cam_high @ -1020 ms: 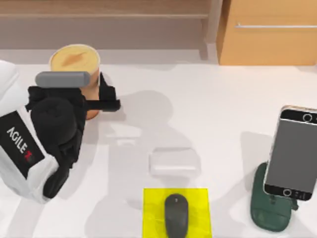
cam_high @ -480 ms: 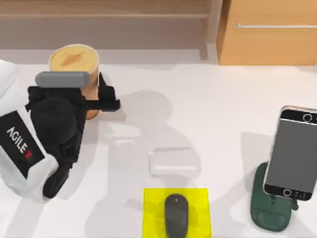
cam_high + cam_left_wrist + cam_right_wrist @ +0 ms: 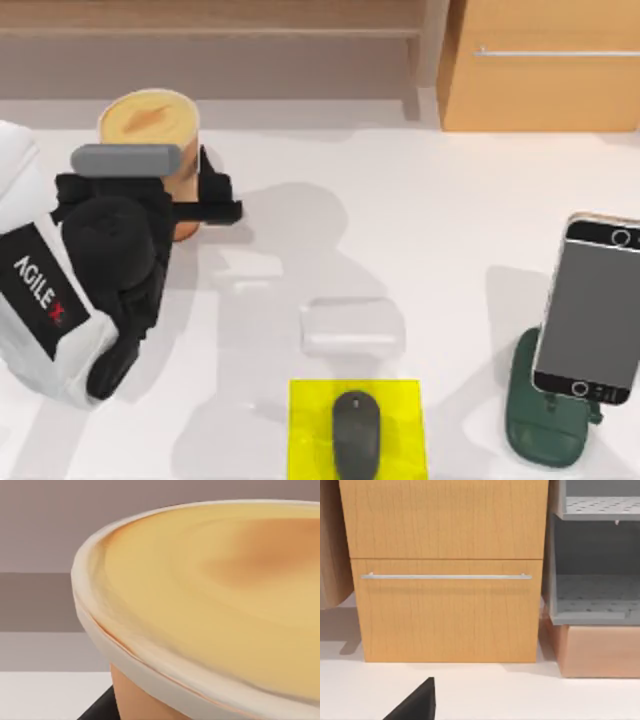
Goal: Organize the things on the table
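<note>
Currently, step in hand: I have the left gripper (image 3: 190, 205) at the paper cup (image 3: 160, 135), far left of the table (image 3: 420, 220).
Jaws: clamped on the cup's wall.
Right gripper (image 3: 417, 702): parked facing the cabinet (image 3: 445, 580); jaw state cannot be told.
Mouse (image 3: 356, 434): on yellow pad (image 3: 305, 440).
Smartphone (image 3: 592, 305): propped on green stand (image 3: 535, 430).
Next move: judged a lift, keeping the cup upright.

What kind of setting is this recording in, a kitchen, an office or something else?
Probably a rendered office desk. A mouse lies on a yellow pad, a phone leans on a green stand, and a wooden cabinet stands behind the white table. The cup suits a desk too.
</note>
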Robot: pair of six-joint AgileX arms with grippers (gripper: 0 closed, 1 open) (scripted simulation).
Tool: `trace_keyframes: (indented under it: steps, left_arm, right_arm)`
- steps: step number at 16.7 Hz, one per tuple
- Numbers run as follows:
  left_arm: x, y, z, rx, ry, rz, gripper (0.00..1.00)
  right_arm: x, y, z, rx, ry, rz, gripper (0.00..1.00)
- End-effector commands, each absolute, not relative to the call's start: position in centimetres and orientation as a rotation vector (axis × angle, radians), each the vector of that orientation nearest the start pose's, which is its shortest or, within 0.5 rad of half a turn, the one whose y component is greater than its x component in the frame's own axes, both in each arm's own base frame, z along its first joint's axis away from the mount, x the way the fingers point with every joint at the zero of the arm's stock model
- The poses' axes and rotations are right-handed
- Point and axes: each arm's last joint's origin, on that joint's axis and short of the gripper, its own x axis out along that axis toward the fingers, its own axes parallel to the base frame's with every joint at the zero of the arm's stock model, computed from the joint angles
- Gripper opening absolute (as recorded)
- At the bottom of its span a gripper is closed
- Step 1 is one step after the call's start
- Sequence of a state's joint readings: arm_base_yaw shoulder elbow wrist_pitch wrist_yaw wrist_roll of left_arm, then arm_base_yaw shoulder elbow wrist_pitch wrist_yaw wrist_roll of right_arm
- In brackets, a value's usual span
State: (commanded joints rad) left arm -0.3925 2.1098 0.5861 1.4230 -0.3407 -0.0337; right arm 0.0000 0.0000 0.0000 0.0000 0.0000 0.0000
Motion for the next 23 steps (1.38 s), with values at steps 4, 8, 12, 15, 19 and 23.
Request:
trace_keyframes:
  steps: [4,8,12,15,19,23]
  left_arm:
    - [30.8,-11.4,7.9,-0.009,0.099,-0.028,0.00]
    - [30.8,-11.4,8.4,-0.008,0.099,-0.028,0.00]
    - [31.0,-11.6,8.8,-0.016,0.077,-0.031,0.00]
    - [32.2,-12.2,11.6,-0.061,-0.029,-0.056,0.00]
    - [34.2,-12.9,16.2,-0.115,-0.167,-0.107,0.00]
    - [36.6,-12.6,20.2,-0.130,-0.241,-0.143,0.00]
  right_arm:
    - [10.6,-0.1,16.0,0.000,0.000,0.000,1.00]
    - [10.6,-0.1,16.0,0.000,0.000,0.000,1.00]
    - [10.6,-0.1,16.0,0.000,0.000,0.000,1.00]
    - [10.6,-0.1,16.0,0.000,0.000,0.000,1.00]
    - [10.6,-0.1,16.0,0.000,0.000,0.000,1.00]
    - [10.6,-0.1,16.0,0.000,0.000,0.000,1.00]
